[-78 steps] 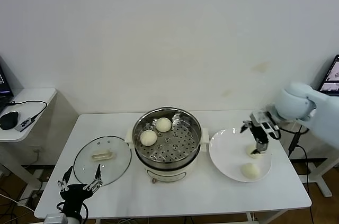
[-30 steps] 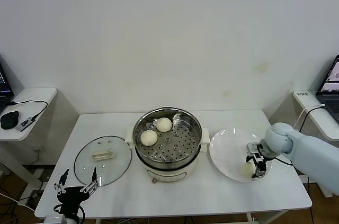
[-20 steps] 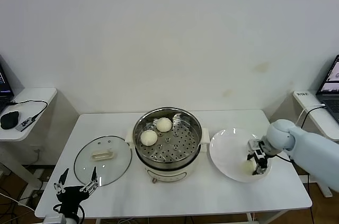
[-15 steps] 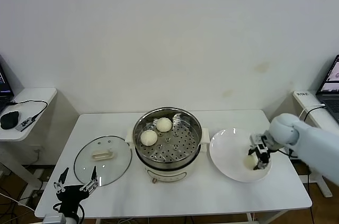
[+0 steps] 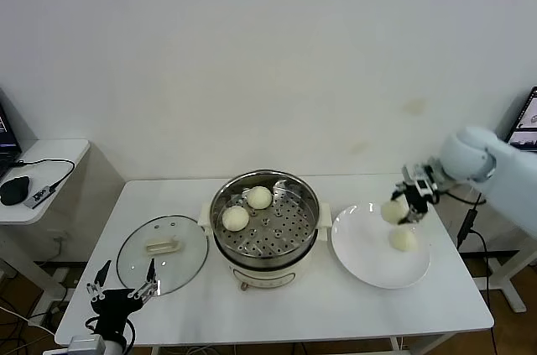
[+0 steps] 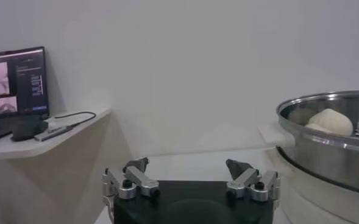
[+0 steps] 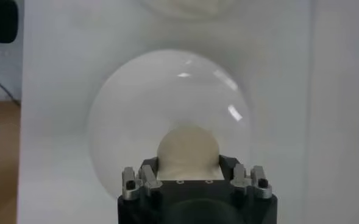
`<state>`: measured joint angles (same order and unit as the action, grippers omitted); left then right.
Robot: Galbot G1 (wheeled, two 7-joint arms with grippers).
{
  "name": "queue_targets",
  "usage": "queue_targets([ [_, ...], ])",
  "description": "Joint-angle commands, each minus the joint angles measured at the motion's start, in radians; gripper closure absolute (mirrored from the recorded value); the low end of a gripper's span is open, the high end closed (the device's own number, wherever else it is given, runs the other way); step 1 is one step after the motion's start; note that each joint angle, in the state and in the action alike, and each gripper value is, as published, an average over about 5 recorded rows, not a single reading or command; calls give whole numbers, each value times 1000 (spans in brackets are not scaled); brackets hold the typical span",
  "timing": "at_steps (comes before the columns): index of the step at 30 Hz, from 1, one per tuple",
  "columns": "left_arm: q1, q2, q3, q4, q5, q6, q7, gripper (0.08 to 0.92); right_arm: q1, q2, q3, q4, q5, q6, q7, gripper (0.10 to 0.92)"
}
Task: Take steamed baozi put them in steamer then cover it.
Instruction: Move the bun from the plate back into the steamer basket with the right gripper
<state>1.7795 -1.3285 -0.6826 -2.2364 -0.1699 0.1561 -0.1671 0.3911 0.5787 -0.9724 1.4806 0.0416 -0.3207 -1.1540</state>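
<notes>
Right of centre in the head view: the right gripper (image 5: pixel 409 204), closed round one small, smooth cream-white steamed bun (image 5: pixel 393 211) and holding it in the air above the flat round white plate (image 5: pixel 361 254), clear of the plate's surface. In the right wrist view, that bun (image 7: pixel 188 152) wedged between the two fingers (image 7: pixel 147 176), bulging out past their tips, with the plate (image 7: pixel 124 115) spread out beneath. A second cream-white bun (image 5: pixel 404 239) lying on the plate, just below the held one in the frame. At centre frame, the round shiny stainless-steel steamer pot (image 5: pixel 264 219) with its perforated tray, uncovered, two more buns (image 5: pixel 259 197) (image 5: pixel 235 217) resting on its left half. Left of the pot, the round clear glass lid (image 5: pixel 162 253) with a cream-white handle, flat on the white table (image 5: pixel 336 305). At lower left, the left gripper (image 5: pixel 122 294), jaws spread wide and empty, parked by the table's near edge, one fingertip overlapping the lid in the frame.
</notes>
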Motion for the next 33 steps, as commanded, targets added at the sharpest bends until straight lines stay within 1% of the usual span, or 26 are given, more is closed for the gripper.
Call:
queue_targets([
  [1, 2, 1, -5, 1, 0, 0, 0, 177, 302, 221, -164, 1, 142, -19, 64, 397],
  [7, 8, 5, -17, 17, -7, 0, 1, 177, 286, 345, -197, 12, 219, 6, 158, 397],
  [10, 18, 5, -23, 13, -9, 0, 1, 177, 251, 405, -210, 5, 249, 64, 192, 397],
  [15, 28, -4, -31, 2, -4, 0, 1, 177, 211, 485, -266, -1, 233, 181, 205, 397],
  [20, 39, -12, -34, -4, -1, 0, 0, 177, 179, 534, -307, 5, 153, 272, 196, 397],
  [28, 40, -36, -37, -12, 5, -2, -2, 177, 125, 575, -339, -3, -60, 400, 183, 397],
  [33, 45, -46, -42, -17, 6, -5, -3, 177, 94, 580, -342, 2, -103, 449, 197, 397],
])
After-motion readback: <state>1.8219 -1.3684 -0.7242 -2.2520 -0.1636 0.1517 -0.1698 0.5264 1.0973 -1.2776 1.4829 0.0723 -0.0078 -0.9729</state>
